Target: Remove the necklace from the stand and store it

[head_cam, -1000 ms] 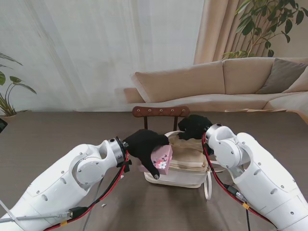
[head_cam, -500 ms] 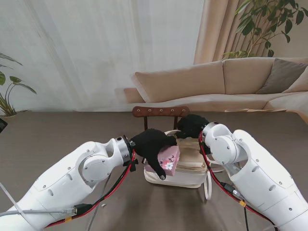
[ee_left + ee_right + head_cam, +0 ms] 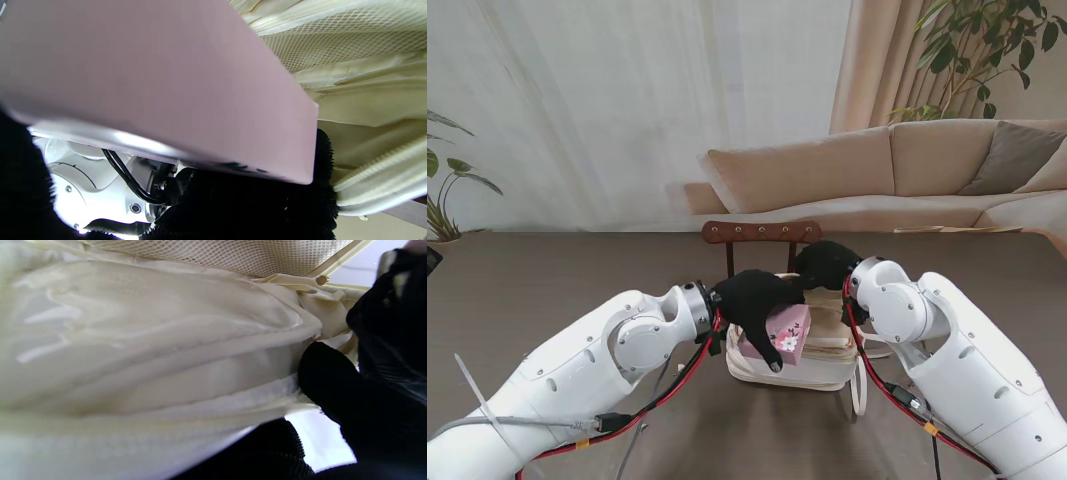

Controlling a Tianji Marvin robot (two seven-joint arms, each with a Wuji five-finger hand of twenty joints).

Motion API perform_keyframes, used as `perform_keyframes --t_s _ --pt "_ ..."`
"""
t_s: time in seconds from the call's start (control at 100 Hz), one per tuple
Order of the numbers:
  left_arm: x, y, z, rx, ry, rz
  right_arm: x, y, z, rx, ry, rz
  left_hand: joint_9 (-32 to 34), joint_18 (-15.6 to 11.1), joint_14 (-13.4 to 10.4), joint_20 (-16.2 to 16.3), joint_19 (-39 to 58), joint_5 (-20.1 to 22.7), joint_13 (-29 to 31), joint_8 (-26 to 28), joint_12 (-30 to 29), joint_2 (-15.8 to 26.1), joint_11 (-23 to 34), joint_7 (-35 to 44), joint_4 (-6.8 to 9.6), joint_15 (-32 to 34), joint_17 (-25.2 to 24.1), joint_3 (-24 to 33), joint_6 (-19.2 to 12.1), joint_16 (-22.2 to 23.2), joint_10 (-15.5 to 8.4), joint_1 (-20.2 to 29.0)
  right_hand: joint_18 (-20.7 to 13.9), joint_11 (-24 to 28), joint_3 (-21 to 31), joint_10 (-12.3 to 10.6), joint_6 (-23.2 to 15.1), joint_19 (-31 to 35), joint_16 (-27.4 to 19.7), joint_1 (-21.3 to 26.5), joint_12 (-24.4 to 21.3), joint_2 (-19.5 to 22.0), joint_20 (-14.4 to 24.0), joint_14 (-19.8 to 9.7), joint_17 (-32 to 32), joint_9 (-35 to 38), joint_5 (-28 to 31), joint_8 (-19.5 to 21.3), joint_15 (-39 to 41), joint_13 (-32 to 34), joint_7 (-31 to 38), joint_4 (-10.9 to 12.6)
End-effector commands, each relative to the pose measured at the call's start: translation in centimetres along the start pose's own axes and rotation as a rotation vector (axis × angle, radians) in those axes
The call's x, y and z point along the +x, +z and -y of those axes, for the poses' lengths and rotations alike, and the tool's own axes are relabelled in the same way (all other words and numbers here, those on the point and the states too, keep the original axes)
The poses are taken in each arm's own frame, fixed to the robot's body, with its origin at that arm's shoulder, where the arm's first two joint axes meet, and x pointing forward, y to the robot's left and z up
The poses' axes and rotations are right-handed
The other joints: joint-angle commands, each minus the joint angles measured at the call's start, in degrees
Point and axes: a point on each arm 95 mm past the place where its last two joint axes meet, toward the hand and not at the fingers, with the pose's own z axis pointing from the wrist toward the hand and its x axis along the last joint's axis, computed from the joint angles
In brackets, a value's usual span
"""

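Pink box [image 3: 787,332] (white flowers), cream bag [image 3: 822,352], brown stand [image 3: 761,232].

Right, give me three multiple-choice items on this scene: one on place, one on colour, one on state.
1. Where is the box?
A. over the bag
B. on the sofa
C. on the bare table on my far left

2. What colour is the box?
A. blue
B. pink with a flower print
C. green

3. What is the left hand doing?
A. lying open on the table
B. gripping the wooden stand
C. holding the box

Key: 1 A, the stand view shows the box above the cream bag. 2 B, its sides are pink with small flowers. 3 C, the black fingers wrap the box, and it fills the left wrist view.
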Motion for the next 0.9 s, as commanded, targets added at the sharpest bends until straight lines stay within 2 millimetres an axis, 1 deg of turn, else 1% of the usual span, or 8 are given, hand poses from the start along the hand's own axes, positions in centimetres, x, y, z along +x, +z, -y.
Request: perform_keyframes --t_s 0.0,0.25,0.31,0.4,0.7,0.78,0.82,0.89 --pt "-0.3 0.3 -0.3 -0.006 -0.01 0.009 -0.2 0.0 0.7 0.027 0.019 -0.008 5.57 -3.91 -2.18 1.68 2.98 3.33 4.5 5.96 2.83 10.3 5.67 37.37 1.55 11.25 1.16 27.26 -11.41 3.18 -8.2 30.81 0.98 -0.35 2.88 0.88 0.41 2.73 -0.02 0.36 1.01 1.56 1.36 -1.75 12.9 2.62 0.48 1.57 0.71 2.49 0.38 0.79" --pt "-1.6 0.6 -1.2 0.006 -0.002 0.033 -0.9 0.1 1.1 0.053 0.065 -0.056 5.5 -3.72 -1.92 1.79 3.12 3.31 4.35 6.15 2.87 10.28 5.66 37.39 1.52 11.11 0.6 27.42 -11.21 3.15 -8.05 30.74 0.23 -0.26 2.45 0.62 -0.28 2.58 -0.54 0.39 1.24 1.78 1.51 -1.71 12.12 1.83 -0.04 1.77 -0.28 2.49 0.31 0.62" --pt "-1.8 0.7 -1.3 0.005 -0.002 0.034 -1.0 0.0 1.1 0.054 0.078 -0.065 5.44 -3.73 -1.92 1.86 3.29 3.31 4.36 6.2 2.9 10.29 5.66 37.38 1.54 11.1 0.52 27.54 -11.24 3.14 -8.06 30.8 0.27 -0.22 2.3 0.84 -0.25 2.47 -0.67 0.64 1.28 1.6 1.56 -1.24 11.57 1.67 -0.22 1.72 -0.57 2.45 0.25 0.5" --pt "-1.8 0.8 -1.5 0.001 0.003 0.034 -1.2 -0.1 0.9 0.059 0.071 -0.073 5.28 -3.68 -1.9 1.89 3.32 3.3 4.31 6.25 3.05 10.41 5.72 37.34 1.5 11.08 0.25 27.52 -11.24 3.16 -8.08 30.78 -0.07 -0.18 1.93 0.71 -0.71 2.54 -0.84 0.54 1.33 2.06 1.67 -2.01 11.49 1.29 -0.43 1.76 -0.89 2.57 0.21 0.31" --pt "-2.0 0.7 -1.6 0.01 0.036 0.048 -1.4 -0.2 0.4 0.065 0.04 -0.074 4.63 -3.83 -2.15 1.86 3.15 2.71 3.31 6.6 3.32 11.0 5.67 37.32 1.51 10.89 -0.7 27.62 -11.24 3.29 -8.43 30.81 -0.19 -0.21 1.3 0.74 -1.26 2.62 -0.7 0.75 1.3 2.27 1.74 -1.93 11.73 0.42 -1.29 1.58 -0.58 2.54 -0.13 0.16" --pt "-2.2 0.6 -1.8 0.009 0.043 0.058 -1.6 -0.3 0.4 0.061 0.032 -0.071 4.54 -3.8 -2.14 1.88 3.2 2.72 3.27 6.67 3.41 10.99 5.71 37.36 1.52 10.87 -0.78 27.61 -11.17 3.31 -8.44 30.82 -0.18 -0.42 1.07 0.54 -2.18 2.59 -0.7 0.71 1.05 1.74 1.74 -2.11 11.72 0.26 -1.85 0.25 -0.54 2.54 -0.94 0.21" --pt "-2.3 0.6 -1.9 0.009 0.047 0.063 -1.7 -0.3 0.4 0.056 0.025 -0.069 4.53 -3.8 -2.13 1.88 3.22 2.71 3.26 6.71 3.43 11.0 5.72 37.39 1.52 10.86 -0.79 27.61 -11.21 3.31 -8.51 30.81 -0.19 -0.9 0.94 0.57 -2.82 2.59 -0.76 0.77 0.43 0.88 1.73 -2.07 11.72 0.14 -2.66 -2.34 -0.64 2.53 -1.09 0.29" --pt "-2.5 0.5 -2.1 0.007 0.049 0.068 -2.1 -0.4 0.4 0.052 0.008 -0.066 4.57 -3.84 -2.16 1.88 3.24 2.7 3.23 6.72 3.45 10.95 5.75 37.35 1.54 10.84 -0.79 27.67 -11.18 3.32 -8.37 30.81 -0.17 -1.55 0.98 0.32 -3.98 2.14 -1.17 0.76 -0.19 -0.79 1.58 -2.02 11.19 -0.19 -3.37 -4.43 -1.56 2.51 -1.44 0.57"
